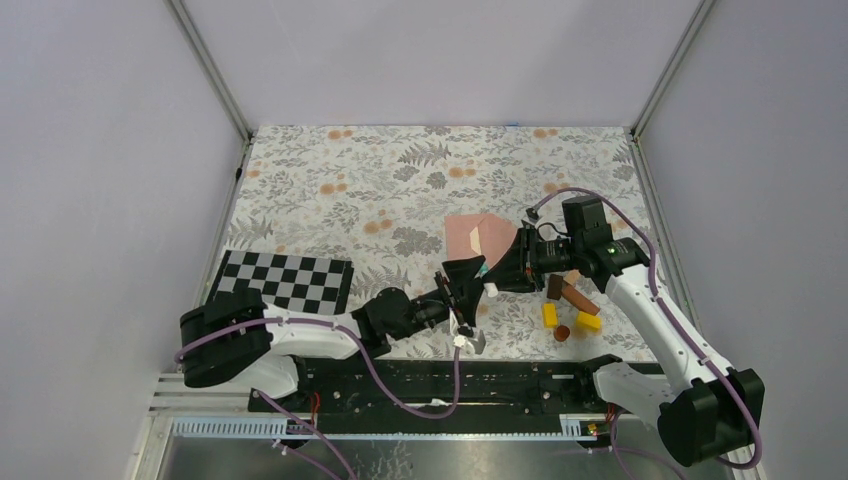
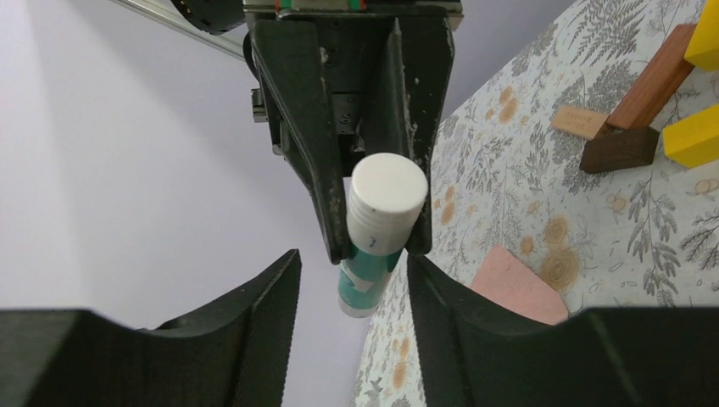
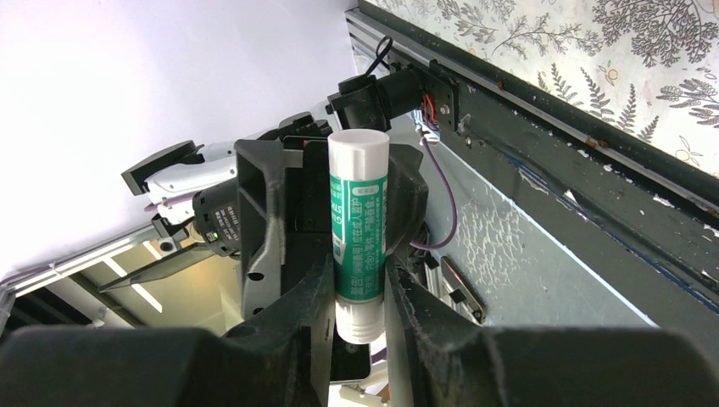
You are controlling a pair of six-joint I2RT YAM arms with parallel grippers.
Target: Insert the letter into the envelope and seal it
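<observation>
The salmon-pink envelope (image 1: 478,237) lies flat on the floral table behind both grippers; a corner of it shows in the left wrist view (image 2: 517,287). I cannot make out the letter. My right gripper (image 1: 497,272) is shut on a green glue stick with white ends (image 3: 359,227) and holds it in the air. My left gripper (image 1: 463,290) faces it, open, with its fingers (image 2: 254,339) apart on either side of the stick's white capped end (image 2: 386,199). They do not grip it.
A black-and-white checkerboard (image 1: 285,280) lies at the left. Yellow blocks (image 1: 549,314) and brown wooden blocks (image 1: 572,295) lie under the right arm; they also show in the left wrist view (image 2: 632,127). White walls enclose the table.
</observation>
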